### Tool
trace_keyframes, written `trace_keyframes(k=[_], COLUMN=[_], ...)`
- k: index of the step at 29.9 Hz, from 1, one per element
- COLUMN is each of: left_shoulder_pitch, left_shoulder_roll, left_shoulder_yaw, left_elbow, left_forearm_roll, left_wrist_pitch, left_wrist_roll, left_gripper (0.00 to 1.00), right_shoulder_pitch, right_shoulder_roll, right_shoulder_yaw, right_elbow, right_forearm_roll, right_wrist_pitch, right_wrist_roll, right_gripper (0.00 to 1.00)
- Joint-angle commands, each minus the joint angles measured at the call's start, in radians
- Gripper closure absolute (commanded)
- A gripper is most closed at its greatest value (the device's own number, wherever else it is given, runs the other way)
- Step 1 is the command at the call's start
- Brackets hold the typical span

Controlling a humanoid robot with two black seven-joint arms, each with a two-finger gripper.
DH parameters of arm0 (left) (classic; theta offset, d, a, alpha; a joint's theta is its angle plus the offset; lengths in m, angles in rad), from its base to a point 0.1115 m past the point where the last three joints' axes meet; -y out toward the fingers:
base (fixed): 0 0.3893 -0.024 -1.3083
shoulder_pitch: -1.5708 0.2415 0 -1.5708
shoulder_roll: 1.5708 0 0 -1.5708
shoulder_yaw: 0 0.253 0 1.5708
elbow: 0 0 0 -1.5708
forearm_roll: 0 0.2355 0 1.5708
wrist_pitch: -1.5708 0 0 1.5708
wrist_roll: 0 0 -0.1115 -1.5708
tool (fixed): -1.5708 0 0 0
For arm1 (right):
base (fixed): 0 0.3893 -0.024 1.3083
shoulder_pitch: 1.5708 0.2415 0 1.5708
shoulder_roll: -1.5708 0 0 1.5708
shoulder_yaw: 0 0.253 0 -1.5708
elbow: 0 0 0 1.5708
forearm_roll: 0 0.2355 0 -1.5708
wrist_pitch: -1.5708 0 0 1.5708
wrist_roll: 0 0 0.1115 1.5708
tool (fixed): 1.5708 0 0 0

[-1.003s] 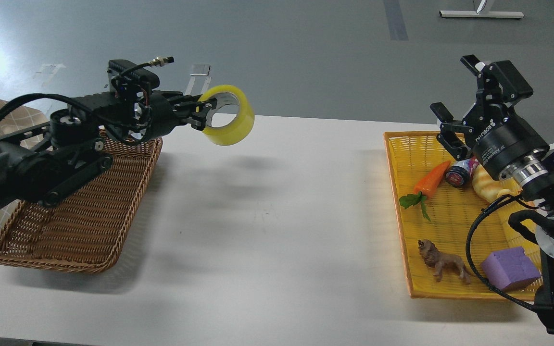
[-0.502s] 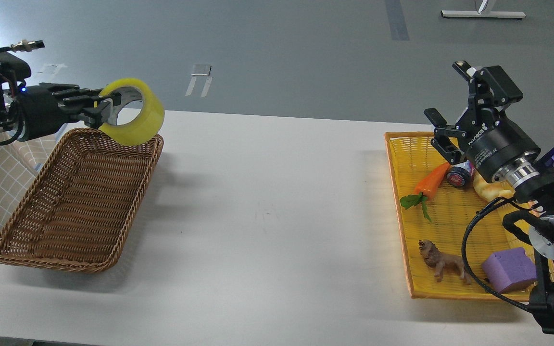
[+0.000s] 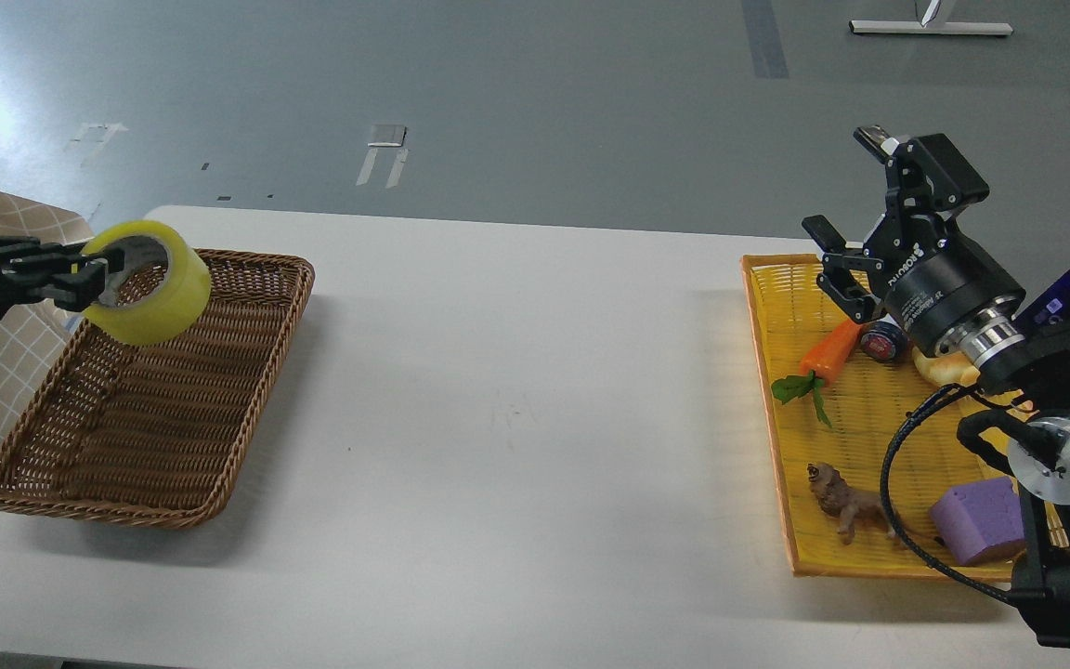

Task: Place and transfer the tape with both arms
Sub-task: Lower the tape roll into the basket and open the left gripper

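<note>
Tape, a yellow translucent roll with a pale core, hangs in the air above the far left corner of the brown wicker basket, gripped through its rim by the left tool, whose fingers are clenched on the roll's wall. Well to the right of that basket, across the bare white tabletop, the right tool stands released, fingers spread, over the far end of the yellow tray holding a carrot, toy lion and purple block.
</note>
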Motion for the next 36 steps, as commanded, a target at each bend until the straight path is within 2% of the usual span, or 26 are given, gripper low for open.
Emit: trace_keyframes(k=[1,4,8,22,24,25,26,27,28,29,32,36], left_shoulder_pitch=[0.017,0.014,0.014,0.017,0.015,0.014,0.015,0.014,0.014,0.014,0.009,0.012], left_shoulder_roll=[-0.075,-0.089,-0.106,-0.109,-0.112,-0.112,-0.113,-0.113,-0.113,-0.113,-0.113,-0.113], left_shoulder_yaw=[0.01,0.053,0.109,0.118,0.116,0.116,0.116,0.116,0.115,0.115,0.115,0.115], left_elbow=[0.14,0.163,0.168,0.168,0.168,0.168,0.169,0.169,0.169,0.169,0.168,0.168], left_forearm_roll=[0.005,-0.001,-0.006,-0.061,-0.063,-0.064,-0.064,-0.064,-0.066,-0.066,-0.073,-0.076], left_wrist_pitch=[0.023,0.038,0.1,0.092,0.091,0.092,0.092,0.092,0.092,0.092,0.091,0.091], left_wrist_roll=[0.0,0.0,0.0,0.0,0.0,0.0,0.0,0.0,0.0,0.0,0.0,0.0], left_gripper=[1.0,1.0,1.0,1.0,0.9,0.79,0.62,0.52,0.37,0.37,0.2,0.13], right_shoulder_pitch=[-0.004,-0.006,-0.006,0.0,-0.003,-0.003,-0.004,-0.004,-0.004,-0.004,-0.006,-0.007], right_shoulder_roll=[-0.005,-0.008,-0.009,-0.009,-0.009,-0.009,-0.009,-0.009,-0.009,-0.009,-0.009,-0.006], right_shoulder_yaw=[0.0,0.0,0.0,0.0,0.0,0.0,0.0,0.0,0.0,0.0,0.0,0.0], right_elbow=[0.003,0.003,0.003,0.003,0.003,0.005,0.005,0.005,0.005,0.005,0.005,0.005], right_forearm_roll=[0.0,-0.001,0.0,-0.001,0.0,0.0,0.0,0.0,0.0,0.0,0.0,0.0], right_wrist_pitch=[0.001,0.0,0.0,0.001,0.001,0.001,0.001,0.001,0.001,0.001,0.001,0.001], right_wrist_roll=[0.0,0.0,0.0,-0.002,-0.002,-0.002,-0.003,-0.003,-0.003,-0.003,-0.002,-0.002], right_gripper=[0.0,0.0,0.0,0.0,0.0,0.0,0.0,0.0,0.0,0.0,0.0,0.0])
